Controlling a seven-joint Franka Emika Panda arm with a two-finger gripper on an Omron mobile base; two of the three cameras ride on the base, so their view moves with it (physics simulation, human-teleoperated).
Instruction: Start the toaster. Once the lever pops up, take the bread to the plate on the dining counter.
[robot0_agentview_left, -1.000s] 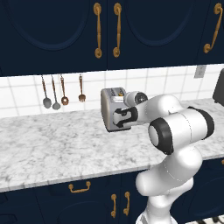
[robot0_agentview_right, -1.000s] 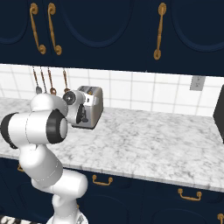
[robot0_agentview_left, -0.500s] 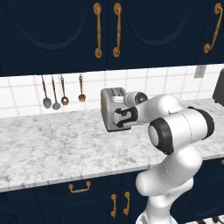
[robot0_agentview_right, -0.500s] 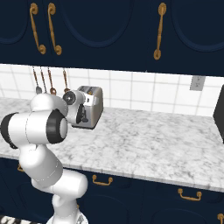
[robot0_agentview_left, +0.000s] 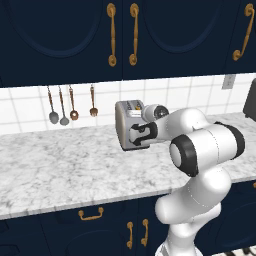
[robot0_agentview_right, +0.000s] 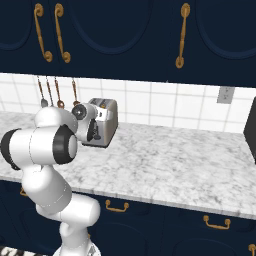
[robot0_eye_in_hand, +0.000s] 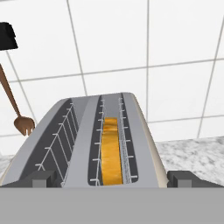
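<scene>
The toaster (robot0_eye_in_hand: 96, 144), bread (robot0_eye_in_hand: 110, 151) seated in its right slot, could be shoved back along the surface (robot0_agentview_left: 55, 172) if the wide-open, empty end effector (robot0_eye_in_hand: 111, 178), held against its front, misses the lever.

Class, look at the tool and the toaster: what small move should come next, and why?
Probably hold the open tool still and wait for the lever to pop up: the bread sits low in the toaster's right slot, and the tool hovers at the front end, gripping nothing.

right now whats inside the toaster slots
In the hand view, the right slot of the toaster holds the bread, golden edge up between the wire guides. The left slot looks empty. The slot bottoms are hidden.
</scene>
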